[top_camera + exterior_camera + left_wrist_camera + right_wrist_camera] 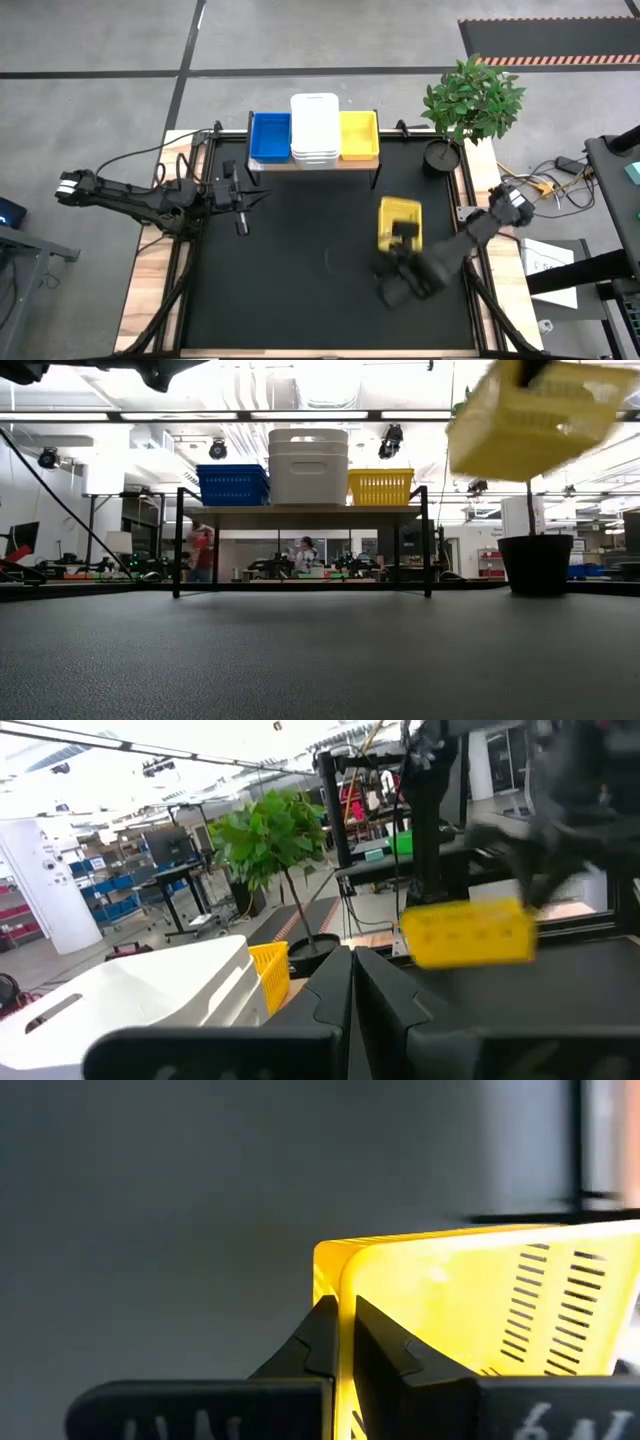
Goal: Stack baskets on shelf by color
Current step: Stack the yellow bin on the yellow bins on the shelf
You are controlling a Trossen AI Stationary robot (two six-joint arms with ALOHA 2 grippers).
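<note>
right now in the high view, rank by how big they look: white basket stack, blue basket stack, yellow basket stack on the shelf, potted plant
1. Green leafy potted plant
2. White plastic basket stack
3. Blue plastic basket stack and yellow plastic basket stack: alike, not ranked.

Shelf (pixel 312 165) light wood top, black legs. On it: blue basket (pixel 269 137), white stack (pixel 314 128), yellow basket (pixel 359 135). Lifted yellow basket (pixel 398 222) has slotted walls, pinched by dark right end effector (pixel 340 1342). Counter (pixel 300 280) black.
</note>
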